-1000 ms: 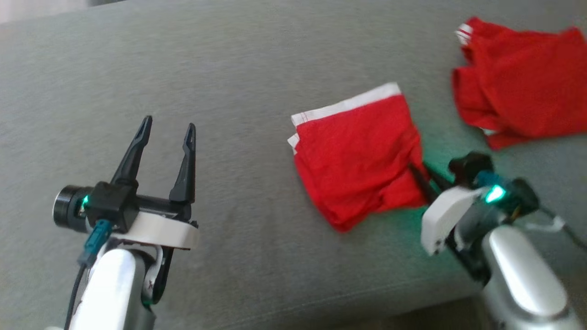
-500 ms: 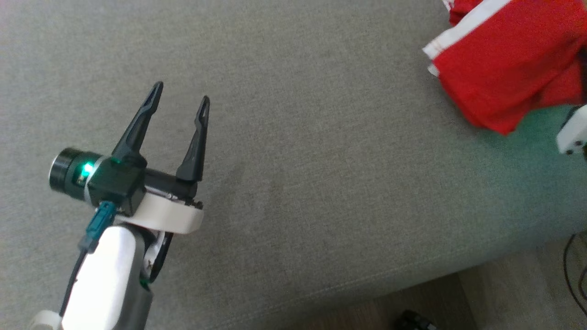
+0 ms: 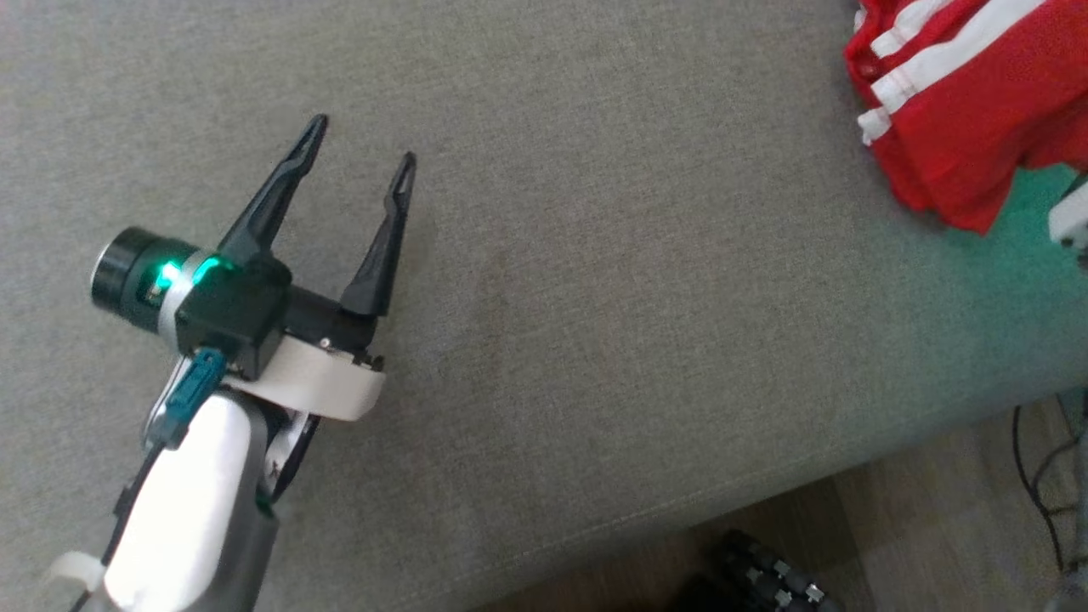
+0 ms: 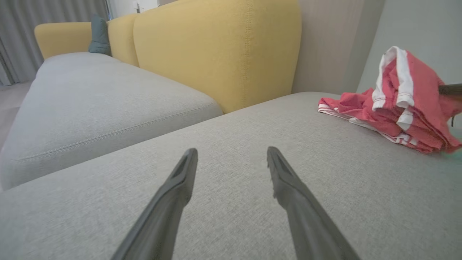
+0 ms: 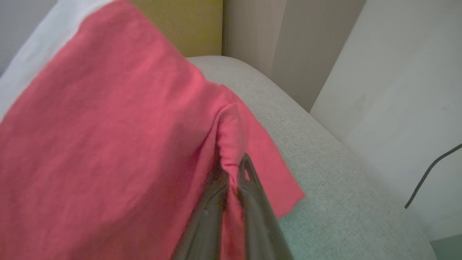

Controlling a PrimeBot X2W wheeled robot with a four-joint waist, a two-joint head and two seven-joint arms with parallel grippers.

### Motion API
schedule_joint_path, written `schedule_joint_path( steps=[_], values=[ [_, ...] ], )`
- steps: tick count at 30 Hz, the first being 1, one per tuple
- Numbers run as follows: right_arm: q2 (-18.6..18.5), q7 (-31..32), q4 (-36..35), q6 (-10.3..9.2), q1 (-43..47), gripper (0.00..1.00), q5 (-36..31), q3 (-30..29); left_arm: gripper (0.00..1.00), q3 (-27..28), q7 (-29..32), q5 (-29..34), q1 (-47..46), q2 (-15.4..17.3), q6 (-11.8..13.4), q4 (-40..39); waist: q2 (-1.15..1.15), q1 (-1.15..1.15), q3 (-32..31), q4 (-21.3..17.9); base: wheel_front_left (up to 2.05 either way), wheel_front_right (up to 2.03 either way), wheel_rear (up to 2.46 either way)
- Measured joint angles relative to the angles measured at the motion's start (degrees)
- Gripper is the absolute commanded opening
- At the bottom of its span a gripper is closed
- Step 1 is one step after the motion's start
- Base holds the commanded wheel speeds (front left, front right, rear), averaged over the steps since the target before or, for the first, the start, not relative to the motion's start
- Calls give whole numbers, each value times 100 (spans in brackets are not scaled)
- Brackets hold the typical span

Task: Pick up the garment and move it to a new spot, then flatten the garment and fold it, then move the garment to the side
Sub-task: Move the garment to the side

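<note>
Compared against the second before. Found the garment (image 4: 426, 97) lifted off the seat cushion (image 3: 595, 297), previously lying there folded and flat, apart from the other red garment (image 4: 343, 106). Now see it hanging bunched, white band uppermost, directly over that other garment; touching its top or just clear of it, cannot tell which. Discounted the head view's shift as camera motion, not cargo motion.

Logged right gripper (image 5: 234, 169) as pinched tight on a fold of the red cloth, no gap left between the fingers. Logged left gripper (image 3: 364, 143) as spread wide, holding nothing, hovering over bare cushion well apart from the other garment, same as before.

Judged the fold finished and the last step, the move to the side, under way. Left to do: lower, let go. Flagged risk of the fold slumping open while hung from one pinch, and of landing on the other garment rather than beside it.
</note>
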Motion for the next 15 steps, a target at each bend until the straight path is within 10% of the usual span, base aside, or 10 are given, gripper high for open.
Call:
schedule_joint_path(
  steps=[3, 5, 6, 7, 15],
  values=[
    [41, -98, 133, 0, -219, 0, -22, -1, 100, -43, 24, 18, -66, 27, -46, -48, 0, 0, 121, -30, 0, 0, 0],
    [52, -151, 280, 0, -349, 44, -170, -34, 100, -120, 43, 18, -131, 68, -51, -52, 0, 0, 223, -35, 0, 0, 0],
    [52, -200, 334, 0, -369, 87, -230, -63, 100, -155, 43, 18, -159, 73, -52, -53, 0, 0, 250, -30, 0, 0, 0],
    [52, -240, 365, 0, -382, 100, -301, -85, 100, -174, 42, 18, -171, 73, -67, -53, 0, 0, 273, -22, 0, 0, 0],
    [92, -450, 364, 0, -154, 100, -656, -389, 100, -182, -70, 8, -183, 65, -82, 108, 0, 0, 200, 51, 0, 0, 0]
  ],
)
